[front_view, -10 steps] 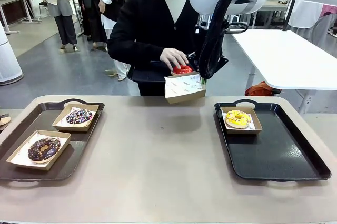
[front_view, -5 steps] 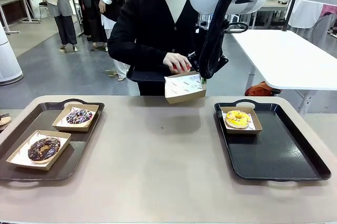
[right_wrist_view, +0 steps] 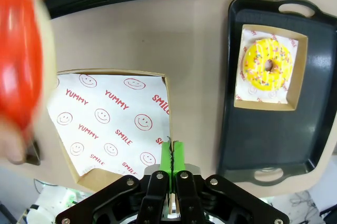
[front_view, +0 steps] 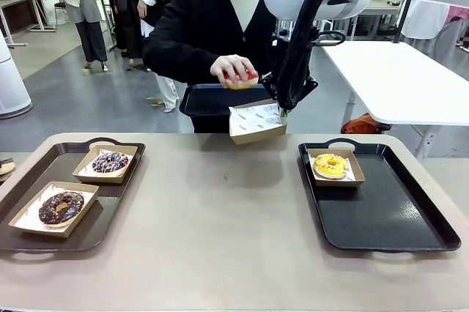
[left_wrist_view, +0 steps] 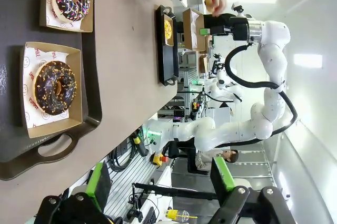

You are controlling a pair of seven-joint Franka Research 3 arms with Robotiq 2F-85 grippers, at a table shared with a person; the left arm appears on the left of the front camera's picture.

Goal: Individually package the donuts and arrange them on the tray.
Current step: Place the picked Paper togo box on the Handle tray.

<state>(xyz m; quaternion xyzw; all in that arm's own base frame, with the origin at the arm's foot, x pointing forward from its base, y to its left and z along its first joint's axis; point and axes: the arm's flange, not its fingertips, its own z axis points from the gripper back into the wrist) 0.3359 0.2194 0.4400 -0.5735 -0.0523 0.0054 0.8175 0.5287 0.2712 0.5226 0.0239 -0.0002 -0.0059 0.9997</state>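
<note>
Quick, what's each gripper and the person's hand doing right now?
Left gripper: open, holding nothing.
Right gripper: shut on the paper-lined box, held above the table.
Person's hand: holding the red donut over the box.

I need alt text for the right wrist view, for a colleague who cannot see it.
The right gripper, its green pads shut on the rim of an empty brown cardboard box lined with smiley-print paper, holds it above the tan table. A blurred red-glazed donut sits at the left edge, and a yellow-iced donut lies boxed on the black tray.
</note>
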